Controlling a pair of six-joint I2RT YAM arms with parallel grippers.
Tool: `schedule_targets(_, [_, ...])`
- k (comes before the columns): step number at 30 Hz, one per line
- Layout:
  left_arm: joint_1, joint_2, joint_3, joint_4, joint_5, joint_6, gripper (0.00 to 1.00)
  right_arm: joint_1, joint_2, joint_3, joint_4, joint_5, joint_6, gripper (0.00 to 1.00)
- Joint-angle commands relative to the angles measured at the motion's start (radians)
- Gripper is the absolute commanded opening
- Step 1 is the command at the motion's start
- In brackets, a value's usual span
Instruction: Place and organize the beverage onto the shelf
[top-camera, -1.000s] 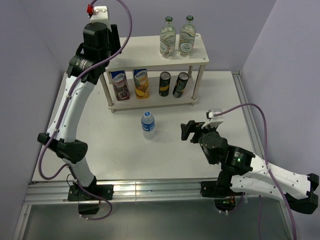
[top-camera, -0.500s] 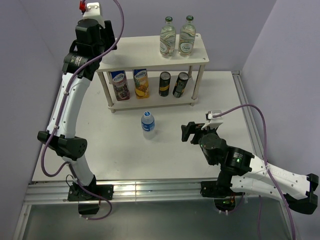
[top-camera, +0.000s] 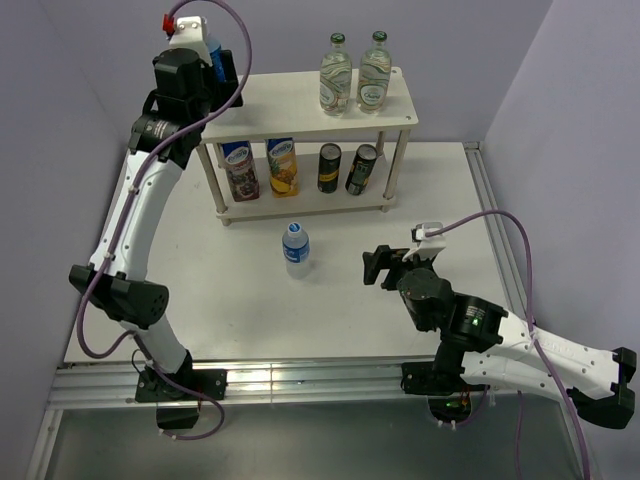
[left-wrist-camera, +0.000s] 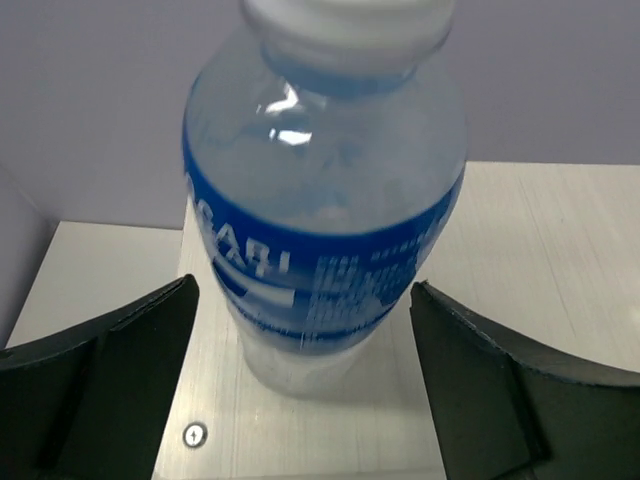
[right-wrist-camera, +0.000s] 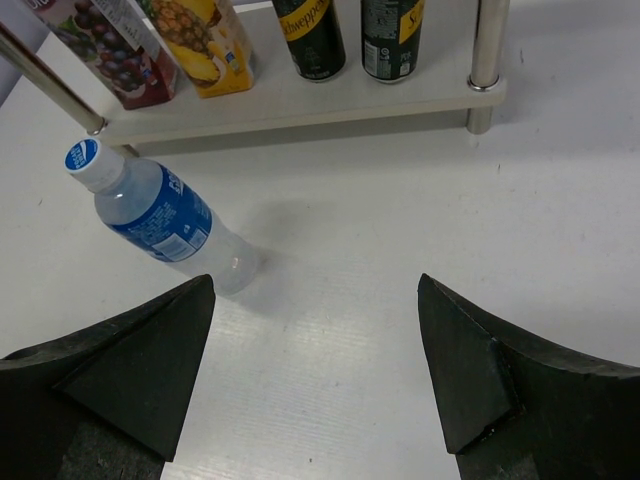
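Observation:
The shelf (top-camera: 290, 96) stands at the back of the table. A clear blue-labelled plastic bottle (left-wrist-camera: 325, 200) stands upright on the left end of its top board (left-wrist-camera: 530, 250). My left gripper (top-camera: 207, 62) is open around it, with a gap on each side between the bottle and the fingers (left-wrist-camera: 110, 370). Two green glass bottles (top-camera: 335, 75) stand on the right of the top board, and two dark cans (top-camera: 345, 168) on the lower one. Another plastic bottle (top-camera: 295, 247) stands on the table in front. My right gripper (top-camera: 378, 265) hovers open to its right, holding nothing.
Two tall printed cartons (top-camera: 262, 168) stand on the left half of the lower board, beside the cans. The shelf's thin white posts (right-wrist-camera: 488, 45) rise at its corners. A metal rail (top-camera: 300, 378) runs along the table's near edge by the arm bases.
My left gripper has opened and let go of the plastic bottle, which now stands on the top board's left end. The right arm has not moved.

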Motion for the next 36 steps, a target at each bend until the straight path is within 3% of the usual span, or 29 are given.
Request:
schedule_targets(1, [0.000, -0.118, -0.069, 0.054, 0.017, -0.032, 0.97, 0.004, -0.016, -0.005, 0.006, 0.036, 0.015, 0.89])
schedule_targets(5, [-0.003, -0.256, -0.210, 0.054, 0.018, -0.070, 0.99, 0.004, -0.024, -0.007, -0.004, 0.036, 0.019, 0.89])
schedule_targets(10, [-0.036, -0.460, -0.512, 0.071, -0.006, -0.136, 0.99, 0.004, -0.041, -0.009, -0.019, 0.034, 0.026, 0.89])
schedule_targets(14, [-0.143, -0.668, -0.778, 0.089, -0.057, -0.216, 0.99, 0.004, -0.039, -0.013, -0.019, 0.026, 0.029, 0.89])
schedule_targets(20, [-0.338, -0.819, -1.160, 0.196, -0.071, -0.397, 0.99, 0.004, -0.028, -0.018, -0.010, 0.010, 0.039, 0.89])
schedule_targets(24, [-0.496, -0.818, -1.354, 0.340, -0.116, -0.480, 0.99, 0.004, -0.036, -0.021, -0.017, 0.003, 0.046, 0.89])
schedule_targets(28, [-0.735, -0.761, -1.451, 0.480, -0.287, -0.474, 0.99, 0.006, -0.047, -0.021, -0.046, 0.008, 0.060, 0.89])
schedule_targets(36, [-0.765, -0.493, -1.457, 0.653, -0.265, -0.456, 0.99, 0.004, -0.068, -0.038, -0.083, 0.023, 0.077, 0.89])
